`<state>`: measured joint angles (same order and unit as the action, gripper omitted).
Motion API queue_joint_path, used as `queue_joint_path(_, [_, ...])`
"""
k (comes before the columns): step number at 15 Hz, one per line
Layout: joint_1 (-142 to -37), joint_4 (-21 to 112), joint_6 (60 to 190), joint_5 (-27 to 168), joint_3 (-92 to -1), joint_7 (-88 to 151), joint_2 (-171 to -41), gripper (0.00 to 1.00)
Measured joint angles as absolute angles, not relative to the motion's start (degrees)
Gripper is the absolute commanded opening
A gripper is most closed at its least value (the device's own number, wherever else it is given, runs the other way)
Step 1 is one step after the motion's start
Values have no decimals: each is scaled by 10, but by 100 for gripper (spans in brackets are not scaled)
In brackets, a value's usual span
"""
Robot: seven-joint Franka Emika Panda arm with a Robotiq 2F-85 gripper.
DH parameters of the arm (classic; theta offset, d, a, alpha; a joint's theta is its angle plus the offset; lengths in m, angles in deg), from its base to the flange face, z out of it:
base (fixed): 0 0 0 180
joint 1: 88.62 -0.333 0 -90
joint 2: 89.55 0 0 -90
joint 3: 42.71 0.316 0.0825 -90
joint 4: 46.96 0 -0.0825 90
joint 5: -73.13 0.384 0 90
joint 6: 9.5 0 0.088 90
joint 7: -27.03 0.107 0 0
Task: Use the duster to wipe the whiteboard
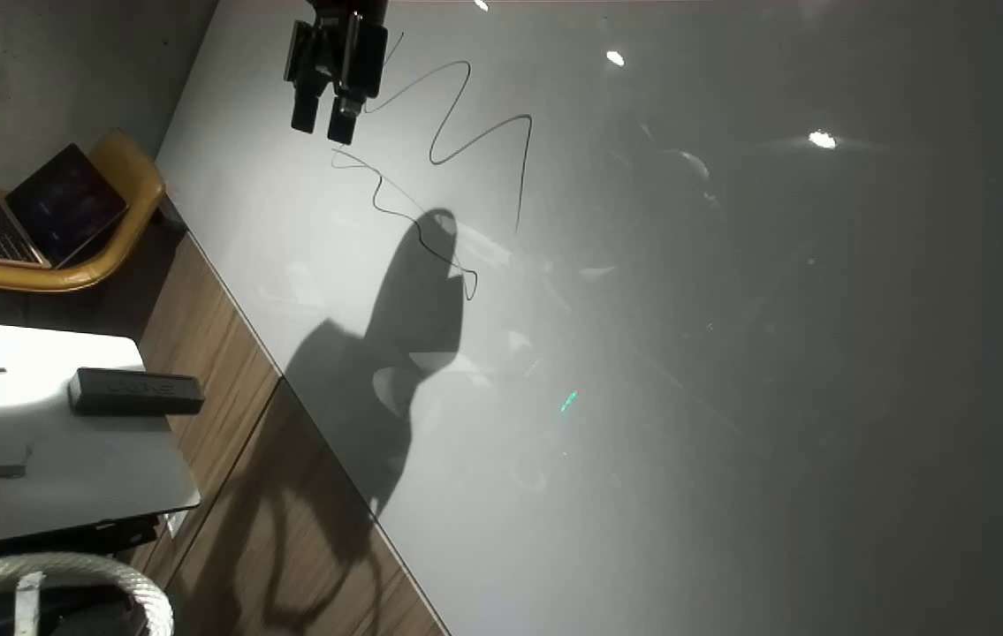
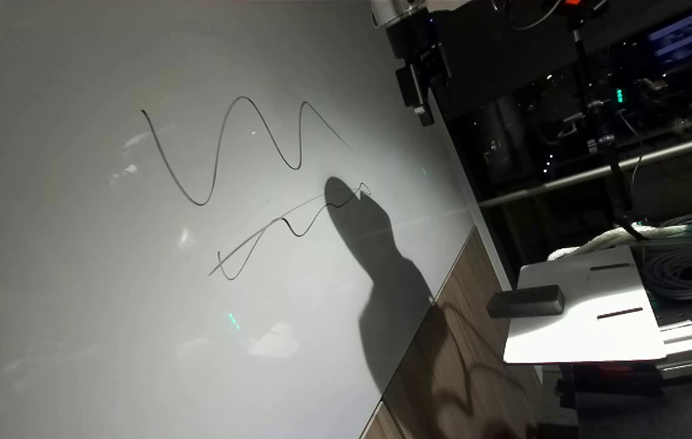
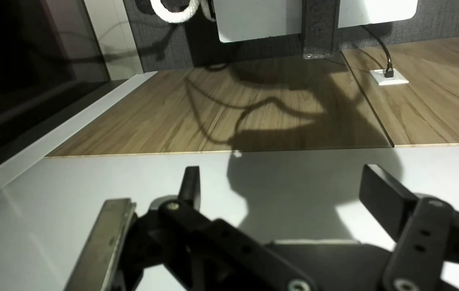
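The whiteboard (image 1: 695,336) is the large glossy grey-white panel in both exterior views (image 2: 96,292), also at the bottom of the wrist view (image 3: 75,178). It bears thin dark wavy marker lines (image 1: 528,141), also in an exterior view (image 2: 217,160). The duster (image 1: 137,392) is a dark oblong block on the small white table, sticking out past its edge, seen in both exterior views (image 2: 526,301) and at the top of the wrist view (image 3: 320,28). My gripper (image 1: 323,122) is open and empty, well apart from the duster. It also shows in an exterior view (image 2: 425,113) and the wrist view (image 3: 280,178).
The small white table (image 1: 94,468) stands beside wood panels (image 1: 218,327) that border the whiteboard. A laptop (image 1: 68,208) sits on a yellow chair (image 1: 103,256). A white rope-like loop (image 1: 152,601) is near the table. A plugged socket (image 3: 389,76) is on the wood. The arm's shadow covers part of the board.
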<state>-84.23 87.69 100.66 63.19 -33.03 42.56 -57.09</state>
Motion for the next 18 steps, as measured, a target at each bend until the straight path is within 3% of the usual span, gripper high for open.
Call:
queue_joint_path(15, [-848,877,1010,632,-331,426,-576,100])
queue_joint_path(18, [-864,878,1064,641,-331,429,-608,100])
